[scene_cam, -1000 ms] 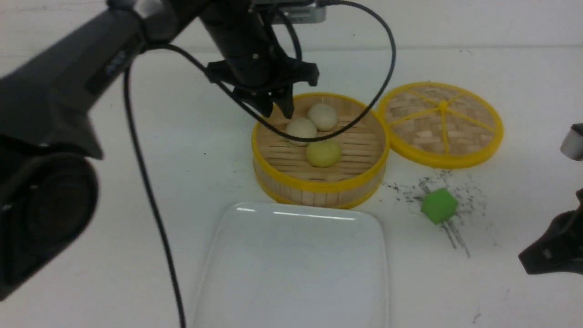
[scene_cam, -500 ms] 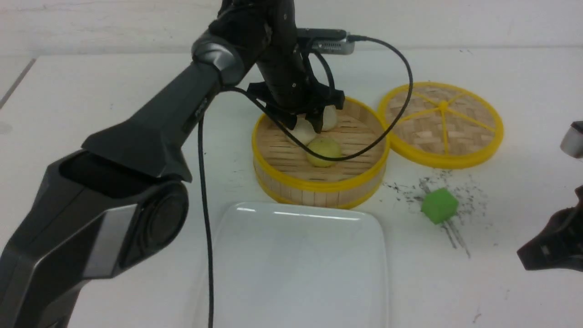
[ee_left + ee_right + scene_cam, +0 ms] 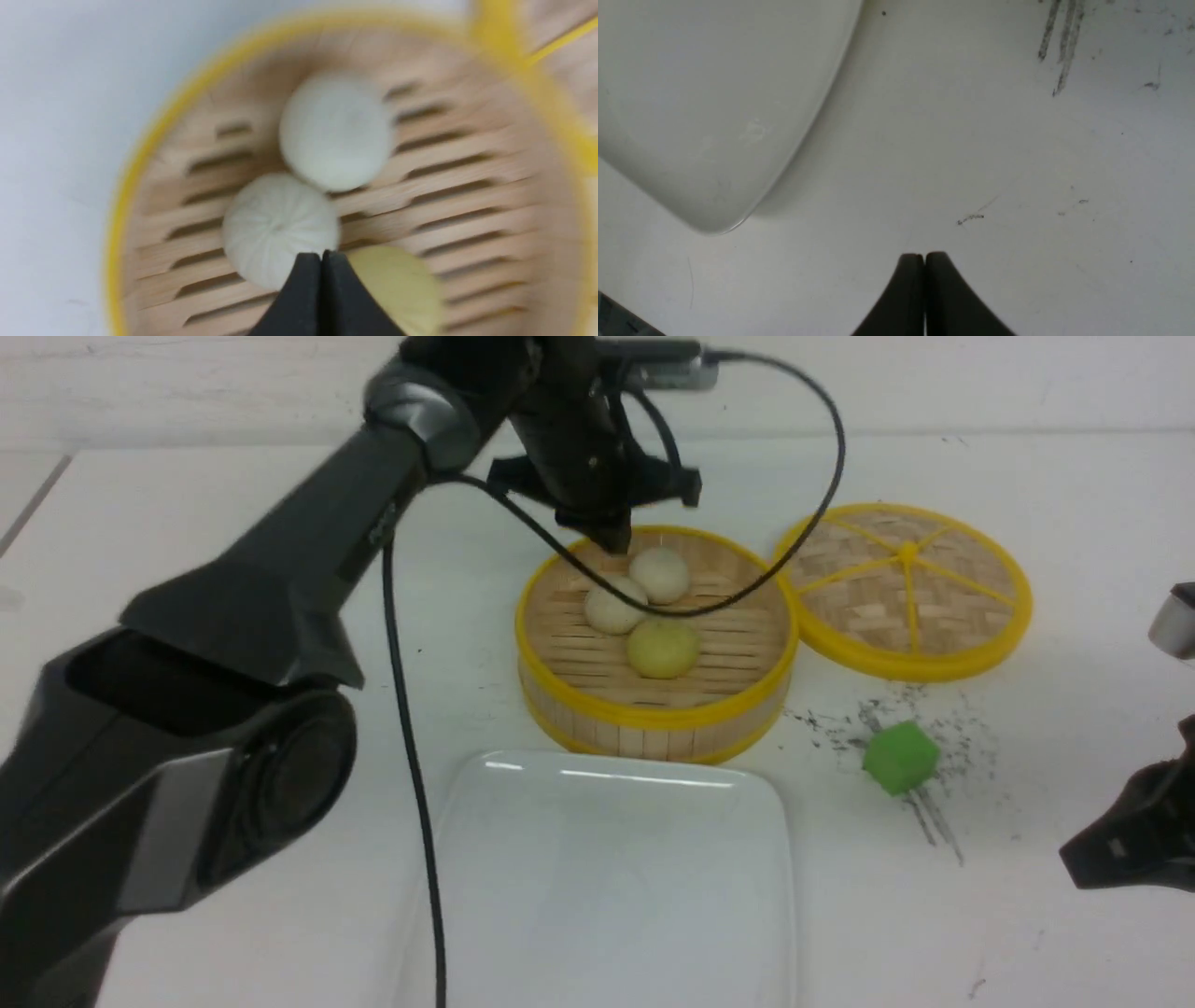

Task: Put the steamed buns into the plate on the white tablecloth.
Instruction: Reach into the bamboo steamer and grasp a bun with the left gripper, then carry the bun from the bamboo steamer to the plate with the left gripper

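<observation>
Yellow-rimmed bamboo steamer (image 3: 653, 714) sits on the white tablecloth (image 3: 887, 915) with all three steamed buns (image 3: 615, 605) inside, close together. The left fingers (image 3: 306, 289) are pressed together, tip against tip, up above the buns near the steamer's far edge. The plate (image 3: 607, 770) lies just in front of the steamer. The right fingers (image 3: 906, 289) are together too, low over the tabletop beside the plate.

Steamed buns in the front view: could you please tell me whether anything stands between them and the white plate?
Only the near wall of the round yellow-rimmed bamboo steamer holding the three small round steamed buns stands before the glossy white rectangular plate; its woven lid lies off to the side.
</observation>
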Motion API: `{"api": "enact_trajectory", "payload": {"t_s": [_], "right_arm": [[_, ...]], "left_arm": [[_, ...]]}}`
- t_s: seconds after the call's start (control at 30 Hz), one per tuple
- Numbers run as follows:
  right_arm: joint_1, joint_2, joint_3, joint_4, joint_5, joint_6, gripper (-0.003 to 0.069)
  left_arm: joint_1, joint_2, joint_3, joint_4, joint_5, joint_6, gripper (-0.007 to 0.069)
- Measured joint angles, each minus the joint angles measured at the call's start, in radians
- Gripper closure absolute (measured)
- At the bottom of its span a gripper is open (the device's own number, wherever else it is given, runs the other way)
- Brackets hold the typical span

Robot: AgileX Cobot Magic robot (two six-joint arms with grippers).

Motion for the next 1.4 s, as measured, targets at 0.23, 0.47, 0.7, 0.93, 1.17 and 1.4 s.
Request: {"api": "enact_trajectory", "payload": {"t_s": [0.23,0.47,0.7,0.93,1.17,1.4], "right_arm": [[0.0,0.0,0.0,0.006,0.002,0.0,0.063],[0.0,0.0,0.0,0.012,0.007,0.0,0.063],[0.0,0.0,0.0,0.026,0.007,-0.002,0.0618],[0.0,0.0,0.0,0.03,0.001,-0.005,0.0613],[0.0,0.0,0.0,0.032,0.0,-0.006,0.0604],[0.0,0.001,0.0,0.035,0.001,-0.006,0.0596]], "left_arm": [[-0.001,-0.189,-0.015,0.006,0.0,-0.012,0.0622],[-0.021,-0.085,-0.013,-0.008,0.0,-0.039,0.0568],[-0.029,0.081,-0.008,0.095,0.0,-0.141,0.0255],[-0.029,0.162,-0.008,0.099,-0.005,-0.157,0.0134],[-0.029,0.205,-0.016,0.098,-0.017,-0.161,0.0484],[-0.03,0.088,-0.087,0.098,-0.001,-0.161,0.06]]}}
